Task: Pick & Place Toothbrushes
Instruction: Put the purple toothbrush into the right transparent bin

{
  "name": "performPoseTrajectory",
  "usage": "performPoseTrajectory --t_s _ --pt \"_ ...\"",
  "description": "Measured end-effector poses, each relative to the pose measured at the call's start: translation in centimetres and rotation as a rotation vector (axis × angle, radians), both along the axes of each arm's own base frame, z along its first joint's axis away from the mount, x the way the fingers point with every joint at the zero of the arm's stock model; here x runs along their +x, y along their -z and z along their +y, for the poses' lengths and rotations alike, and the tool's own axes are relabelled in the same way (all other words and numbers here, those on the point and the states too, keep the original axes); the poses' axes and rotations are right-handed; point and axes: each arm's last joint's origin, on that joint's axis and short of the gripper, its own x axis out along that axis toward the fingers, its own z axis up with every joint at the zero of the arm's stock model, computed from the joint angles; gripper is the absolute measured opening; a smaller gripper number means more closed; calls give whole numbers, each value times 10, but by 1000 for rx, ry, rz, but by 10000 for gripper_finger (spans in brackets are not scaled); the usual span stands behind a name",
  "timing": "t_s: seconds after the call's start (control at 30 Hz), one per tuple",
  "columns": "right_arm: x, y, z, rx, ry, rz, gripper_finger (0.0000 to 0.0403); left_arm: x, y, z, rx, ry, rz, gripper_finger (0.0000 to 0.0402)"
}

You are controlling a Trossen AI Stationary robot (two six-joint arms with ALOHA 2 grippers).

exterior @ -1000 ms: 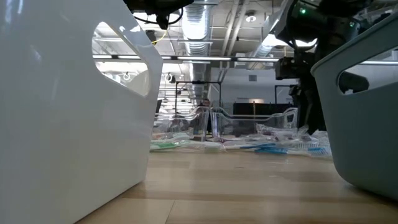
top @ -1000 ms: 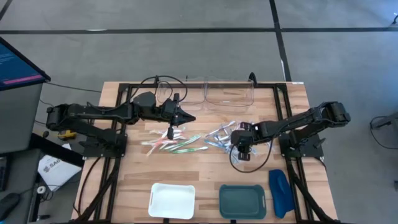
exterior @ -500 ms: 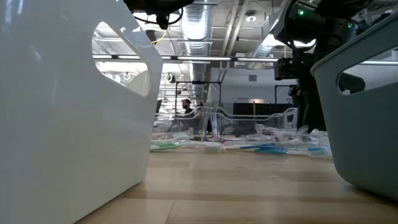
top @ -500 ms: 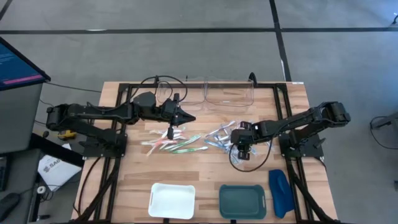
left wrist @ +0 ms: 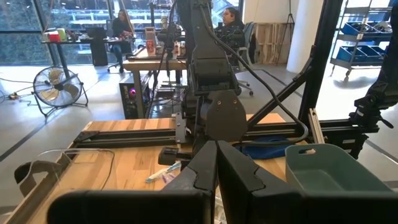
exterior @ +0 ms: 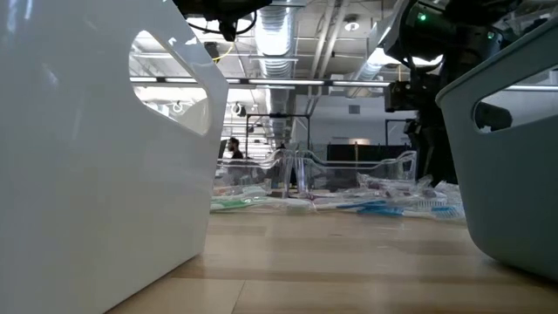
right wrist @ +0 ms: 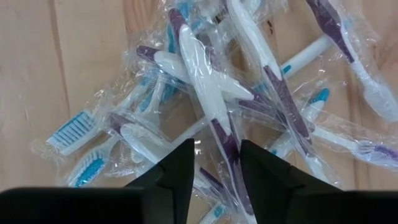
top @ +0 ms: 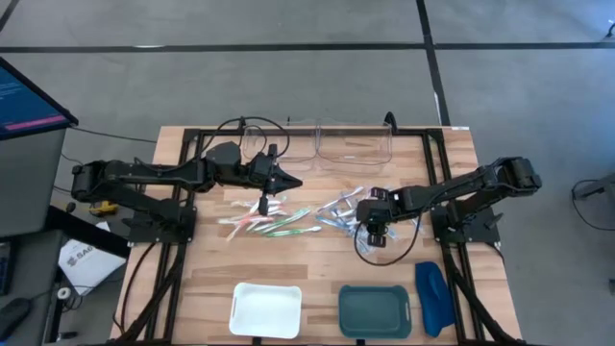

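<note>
Although your right gripper [right wrist: 214, 163] has barely shifted over the last second, its fingers [right wrist: 177, 168] stand partly apart, straddling a purple-and-white brush [right wrist: 214, 102] in the wrapped toothbrushes [top: 338, 210], nothing lifted yet, while your left gripper [left wrist: 216, 163] waits closed

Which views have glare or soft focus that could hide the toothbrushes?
Right wrist view: clear wrappers on the toothbrushes catch small highlights, but shapes stay readable between the right tool fingers. Low view: the white bin and teal bin loom blurred up close, bright ceiling lights behind; brushes are a thin strip. High view: even light, brushes tiny.
</note>
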Motion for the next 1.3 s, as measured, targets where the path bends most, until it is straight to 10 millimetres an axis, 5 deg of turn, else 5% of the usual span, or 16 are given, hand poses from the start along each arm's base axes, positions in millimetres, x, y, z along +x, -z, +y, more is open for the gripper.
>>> performPoseTrajectory --t_s 1.3 --pt "-5 12 -7 2 36 -19 111 0 -1 0 1 0 -6 8"
